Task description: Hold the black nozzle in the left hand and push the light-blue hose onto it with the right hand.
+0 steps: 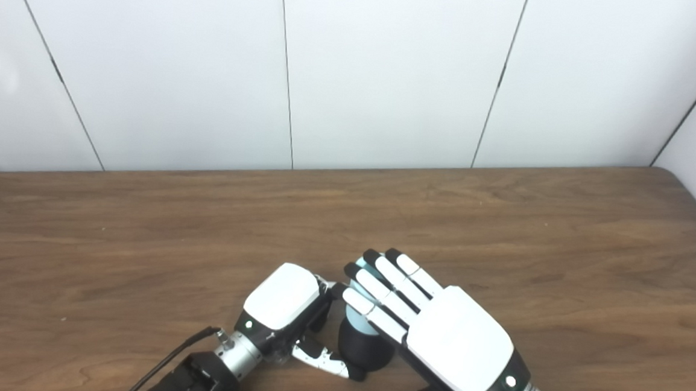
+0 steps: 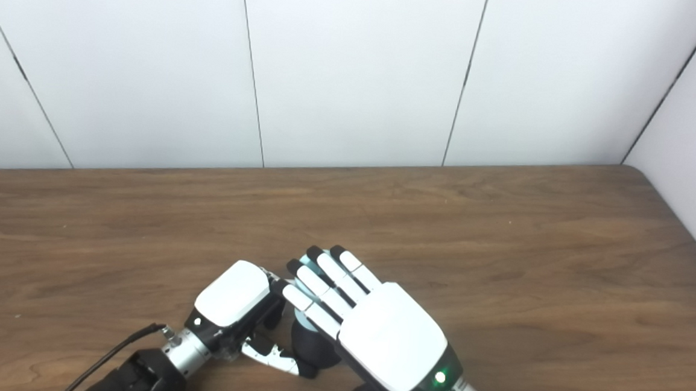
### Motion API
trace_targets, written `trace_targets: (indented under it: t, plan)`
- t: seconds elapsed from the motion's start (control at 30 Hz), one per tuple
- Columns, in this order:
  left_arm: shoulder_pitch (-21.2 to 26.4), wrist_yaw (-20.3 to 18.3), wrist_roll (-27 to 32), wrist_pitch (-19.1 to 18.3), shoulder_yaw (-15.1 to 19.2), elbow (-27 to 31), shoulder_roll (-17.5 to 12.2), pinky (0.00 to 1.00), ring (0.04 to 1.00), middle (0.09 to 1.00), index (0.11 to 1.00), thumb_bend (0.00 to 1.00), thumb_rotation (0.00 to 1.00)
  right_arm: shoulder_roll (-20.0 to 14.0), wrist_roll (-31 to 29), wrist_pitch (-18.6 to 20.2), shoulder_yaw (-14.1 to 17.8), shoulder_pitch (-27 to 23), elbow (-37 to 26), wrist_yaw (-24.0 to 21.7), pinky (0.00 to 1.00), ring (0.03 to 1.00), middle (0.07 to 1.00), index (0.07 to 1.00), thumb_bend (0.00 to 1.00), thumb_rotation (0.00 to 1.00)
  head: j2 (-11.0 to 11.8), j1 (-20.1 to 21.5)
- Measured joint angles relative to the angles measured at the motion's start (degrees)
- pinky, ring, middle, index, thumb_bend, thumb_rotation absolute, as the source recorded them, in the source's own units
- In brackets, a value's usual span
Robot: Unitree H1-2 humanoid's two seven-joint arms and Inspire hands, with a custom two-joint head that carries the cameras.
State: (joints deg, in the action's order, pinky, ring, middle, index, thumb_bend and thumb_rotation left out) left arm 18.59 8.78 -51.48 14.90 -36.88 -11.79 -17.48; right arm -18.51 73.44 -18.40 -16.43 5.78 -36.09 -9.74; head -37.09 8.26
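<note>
White panelled wall (image 1: pixel 386 71) with thin dark seams behind; brown wood-grain worktop (image 1: pixel 533 231), matte, rounded far-right corner. Landmark: black nozzle (image 1: pixel 364 349), a squat dark cylinder, matte, standing near the front edge of the worktop, about centre. Right hand (image 1: pixel 437 322) is just right of and over the nozzle: glossy white back plate, black and white segmented fingers (image 1: pixel 388 282) stretched flat and close together, lying across the top of the light-blue hose (image 1: pixel 359 323); thumb mostly hidden under the palm, so whether it actually grips the hose cannot be told. Light-blue hose sits on top of the nozzle, smooth pale plastic look, only a short bit visible between the fingers and beyond their tips; how far it is seated cannot be told. Left hand (image 1: pixel 283 312) is just left of the nozzle: white rounded back plate, fingers curled in toward the nozzle, thumb (image 1: pixel 329 360) reaching along the nozzle's front base and touching it, so it is closed around the nozzle. Metal wrist collars on both, black cable (image 1: pixel 172 354) running off the left wrist to the left of the nozzle. Small green light (image 2: pixel 436 377) on the right wrist, brighter in the right eye view; a similar dot on the left wrist. No readable writing or labels. The right eye view shows less of the nozzle body, more side wall at far right.
</note>
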Motion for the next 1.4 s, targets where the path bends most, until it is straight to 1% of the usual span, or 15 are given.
trace_targets:
  t: [0.1,0.33,0.43,0.47,0.53,0.6,0.67,0.8,0.97,1.27,1.4]
  plan:
    - [0.0,0.0,0.0,0.0,0.0,0.0,0.0,0.11,0.158,0.243,0.479,0.52,0.04,0.0,-0.3,0.1,0.0,0.0,0.0,0.0,0.88,0.984,0.974,0.943,0.69,0.62,0.1,-0.1]
    - [0.0,0.0,0.0,0.0,0.0,0.0,0.0,0.11,0.155,0.235,0.479,0.52,0.04,0.0,-1.2,0.2,0.0,0.0,0.1,0.0,0.85,0.971,0.962,0.925,0.7,0.61,0.3,0.0]
    - [0.0,0.0,0.0,0.0,0.0,0.0,0.0,0.1,0.15,0.232,0.48,0.52,0.04,0.0,-2.1,0.2,0.0,-0.1,0.4,0.3,0.87,0.976,0.963,0.927,0.71,0.63,0.4,0.0]
    - [0.0,0.0,0.0,0.0,0.0,0.0,0.0,0.1,0.15,0.234,0.48,0.52,0.04,0.0,-2.5,0.2,0.0,-0.2,0.5,0.5,0.87,0.974,0.96,0.923,0.72,0.63,0.4,0.0]
    - [0.0,0.0,0.0,0.0,0.0,0.0,0.0,0.1,0.152,0.234,0.479,0.52,0.04,0.1,-3.7,0.2,0.0,-0.5,1.1,1.0,0.88,0.98,0.968,0.935,0.75,0.65,0.5,0.0]
    - [0.0,0.0,0.1,0.1,0.0,-0.1,0.0,0.1,0.15,0.23,0.479,0.52,0.04,0.4,-5.2,0.2,0.0,-1.0,1.5,1.8,0.91,0.996,0.989,0.962,0.77,0.71,0.6,0.1]
    - [0.1,0.0,0.1,0.1,0.0,-0.1,0.0,0.1,0.15,0.227,0.478,0.52,0.04,1.0,-6.2,0.2,0.0,-1.5,2.3,2.1,0.95,0.999,0.998,0.98,0.79,0.74,0.6,0.1]
    - [0.2,0.0,0.1,0.2,-0.1,-0.1,0.1,0.11,0.156,0.235,0.478,0.52,0.04,2.0,-7.9,0.0,-0.1,-1.8,2.6,1.8,0.98,1.0,1.0,0.988,0.83,0.77,0.6,0.0]
    - [0.3,0.0,0.1,0.7,-0.1,-0.3,0.1,0.11,0.155,0.234,0.479,0.52,0.04,2.3,-8.1,-0.2,0.3,-2.0,2.8,2.2,1.0,1.0,1.0,0.993,0.86,0.74,0.9,0.2]
    - [0.4,0.0,0.2,1.2,-0.1,-0.6,0.1,0.1,0.149,0.233,0.481,0.52,0.04,3.5,-8.7,-0.2,1.9,-2.6,3.8,2.7,1.0,1.0,1.0,1.0,0.87,0.79,0.9,0.2]
    - [0.5,0.0,0.2,1.1,-0.1,-0.6,0.1,0.11,0.157,0.243,0.482,0.52,0.04,3.7,-8.7,-0.2,2.7,-2.6,3.8,2.7,1.0,1.0,1.0,1.0,0.88,0.79,0.8,0.2]
